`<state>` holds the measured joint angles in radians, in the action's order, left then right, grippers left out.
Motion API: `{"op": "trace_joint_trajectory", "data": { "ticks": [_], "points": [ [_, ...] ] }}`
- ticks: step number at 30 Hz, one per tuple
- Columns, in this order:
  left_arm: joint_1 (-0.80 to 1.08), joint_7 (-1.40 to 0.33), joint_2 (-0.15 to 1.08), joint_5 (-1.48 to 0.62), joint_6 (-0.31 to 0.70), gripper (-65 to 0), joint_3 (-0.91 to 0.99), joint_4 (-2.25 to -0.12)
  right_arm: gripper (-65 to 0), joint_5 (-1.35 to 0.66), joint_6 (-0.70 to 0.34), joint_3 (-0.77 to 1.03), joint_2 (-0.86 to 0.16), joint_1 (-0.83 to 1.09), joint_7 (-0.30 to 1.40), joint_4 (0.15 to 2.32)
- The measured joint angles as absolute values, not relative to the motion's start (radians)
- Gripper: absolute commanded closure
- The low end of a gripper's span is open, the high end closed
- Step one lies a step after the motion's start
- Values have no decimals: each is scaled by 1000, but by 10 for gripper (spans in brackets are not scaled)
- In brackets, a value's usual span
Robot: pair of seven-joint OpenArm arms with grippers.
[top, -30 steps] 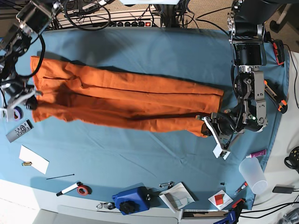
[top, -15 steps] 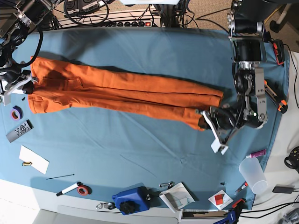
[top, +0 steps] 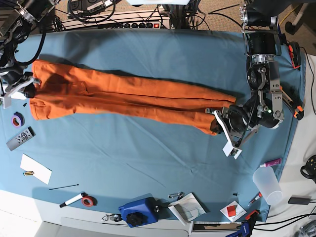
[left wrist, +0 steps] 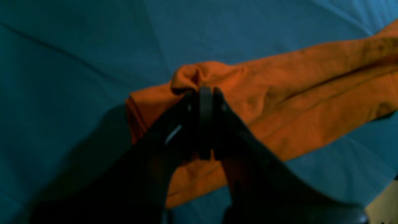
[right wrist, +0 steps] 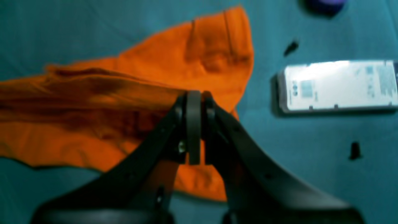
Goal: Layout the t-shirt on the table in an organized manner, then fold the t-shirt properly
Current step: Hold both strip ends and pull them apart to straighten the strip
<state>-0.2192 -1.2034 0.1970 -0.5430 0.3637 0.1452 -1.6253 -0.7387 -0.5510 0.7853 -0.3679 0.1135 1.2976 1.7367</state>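
The orange t-shirt (top: 128, 98) lies pulled into a long narrow band across the teal table (top: 148, 49). My left gripper (top: 217, 123) is at the band's right end in the base view, shut on a bunched fold of cloth. The left wrist view shows that gripper (left wrist: 205, 91) pinching the t-shirt (left wrist: 295, 93). My right gripper (top: 28, 91) is at the band's left end, also shut on cloth. In the right wrist view its tips (right wrist: 194, 95) are closed over the t-shirt (right wrist: 124, 77) near a hemmed edge.
A grey remote (top: 20, 138) (right wrist: 339, 85) and a purple tape roll (top: 18, 119) lie just below the shirt's left end. A white card (top: 35, 168), a marker (top: 74, 199), a blue box (top: 138, 211) and a plastic cup (top: 266, 185) line the near edge.
Both grippers moved toward the far edge with the shirt ends held. The shirt drew tighter into a narrower, straighter band, and its left end shifted up and away from the remote.
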Motion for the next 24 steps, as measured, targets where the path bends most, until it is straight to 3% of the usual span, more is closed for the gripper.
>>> {"op": "trace_joint_trajectory", "data": {
  "ticks": [12, 24],
  "points": [
    [-223, -1213, 255, -543, 364, 0, 145, -1625, 0, -813, -529, 785, -368, 113, 1338, 1737],
    [-125, -1219, 253, -546, 379, 0, 144, -1626, 0, -677, -567, 785, -290, 144, 1357, 1736]
  ]
}}
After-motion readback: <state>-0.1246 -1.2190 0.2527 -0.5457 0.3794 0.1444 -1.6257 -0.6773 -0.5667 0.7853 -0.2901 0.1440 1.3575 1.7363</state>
